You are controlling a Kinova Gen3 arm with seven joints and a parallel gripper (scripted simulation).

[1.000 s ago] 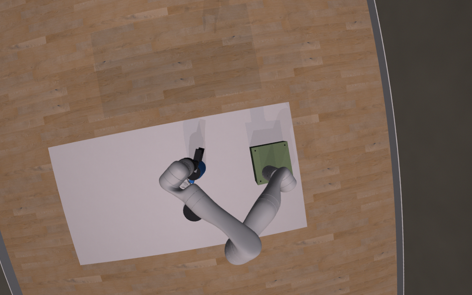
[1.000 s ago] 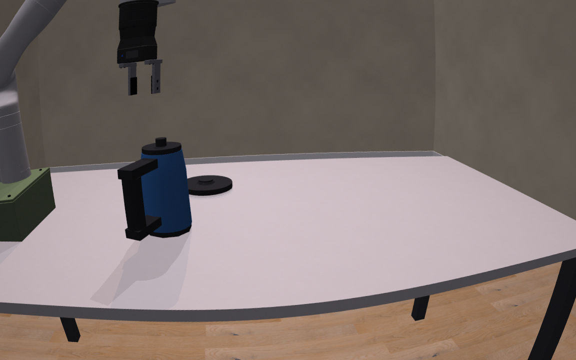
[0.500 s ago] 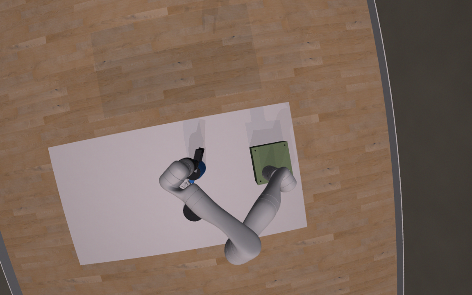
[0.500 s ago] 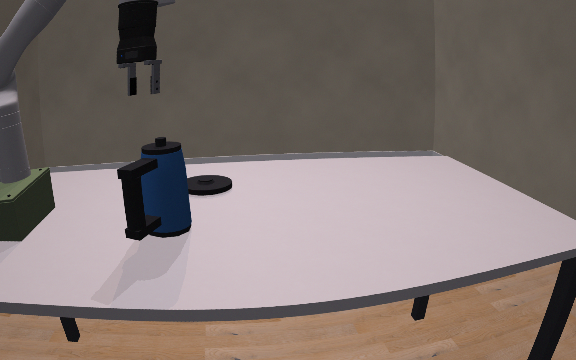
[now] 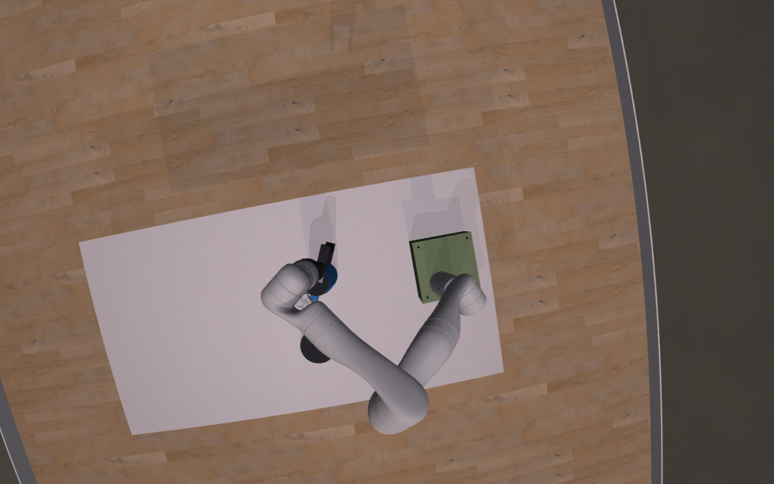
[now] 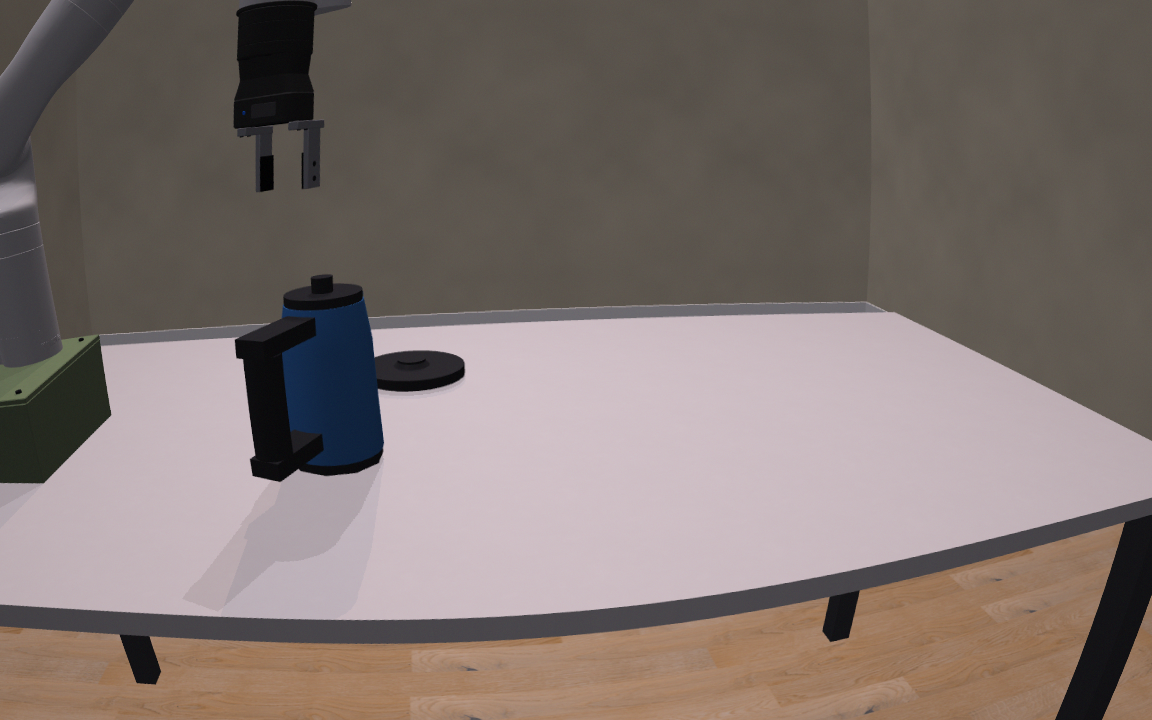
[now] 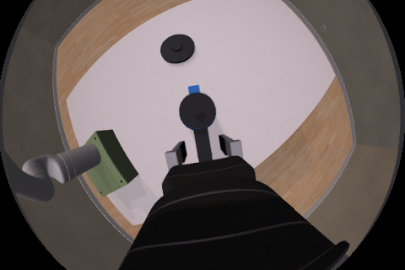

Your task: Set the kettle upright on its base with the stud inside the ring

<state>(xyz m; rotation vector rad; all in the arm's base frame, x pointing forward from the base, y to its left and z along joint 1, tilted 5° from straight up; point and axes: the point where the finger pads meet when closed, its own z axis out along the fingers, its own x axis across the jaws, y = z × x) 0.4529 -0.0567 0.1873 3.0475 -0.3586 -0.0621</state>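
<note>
A blue kettle point(image 6: 329, 380) with a black lid and a black handle point(image 6: 271, 398) stands upright on the white table, apart from its base. The round black base point(image 6: 419, 368) with a stud in its middle lies flat just behind and to the right of the kettle. My gripper point(image 6: 286, 170) is open and empty, pointing straight down, well above the kettle's handle. In the wrist view the kettle's lid point(image 7: 197, 110) and handle point(image 7: 202, 143) lie between my fingers, with the base point(image 7: 178, 49) farther off. From above, the arm hides most of the kettle point(image 5: 326, 276) and part of the base point(image 5: 312, 351).
The arm's green mounting block point(image 6: 12, 407) stands at the table's left end, but at its right end in the top view point(image 5: 445, 265). The grey arm point(image 5: 377, 361) reaches over the table. A grey wall stands behind the table.
</note>
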